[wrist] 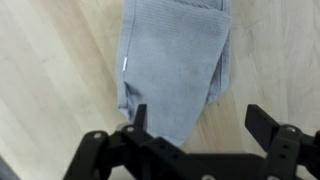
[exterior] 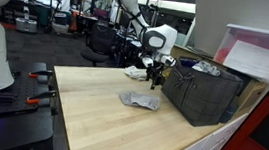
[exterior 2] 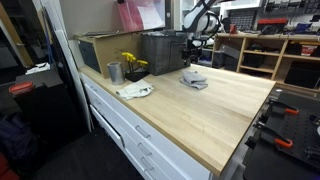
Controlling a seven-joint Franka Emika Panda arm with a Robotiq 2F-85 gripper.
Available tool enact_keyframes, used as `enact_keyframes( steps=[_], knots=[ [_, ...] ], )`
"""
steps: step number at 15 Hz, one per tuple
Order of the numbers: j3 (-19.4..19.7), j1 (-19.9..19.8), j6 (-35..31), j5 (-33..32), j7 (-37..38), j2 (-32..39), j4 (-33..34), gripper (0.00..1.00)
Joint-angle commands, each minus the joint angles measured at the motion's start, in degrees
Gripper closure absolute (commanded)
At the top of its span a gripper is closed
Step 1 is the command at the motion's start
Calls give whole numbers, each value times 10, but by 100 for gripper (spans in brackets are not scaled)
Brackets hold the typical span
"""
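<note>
Hand (wrist: 197,118): fingers apart, empty, hovering over near end of grey cloth (wrist: 175,60) on table (wrist: 50,70). Cloth long axis perpendicular to finger line, extending away from hand.

- The arm (exterior: 130,6) was white, built of smooth, rounded segments, and it showed in both exterior views (exterior 2: 204,15).
- Dark bands marked the joints between its white shells.
- The wrist housing (exterior: 160,37) was bulbous and white, with a light grey round face.
- The jaws were black and looked small and dark in the exterior views.
- In the wrist view the jaws were matte black, with two flat, square-ended fingers (wrist: 262,122) on angular linked bars with round pivot holes.
</note>
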State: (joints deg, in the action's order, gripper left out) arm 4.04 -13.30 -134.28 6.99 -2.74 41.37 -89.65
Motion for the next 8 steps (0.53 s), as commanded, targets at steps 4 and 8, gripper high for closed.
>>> enact_keyframes(
  steps=[4,8],
  knots=[
    [50,49,-60,-64,61,-209,-199,0],
    [49,56,-26,-78,70,-308,-274,0]
  ],
)
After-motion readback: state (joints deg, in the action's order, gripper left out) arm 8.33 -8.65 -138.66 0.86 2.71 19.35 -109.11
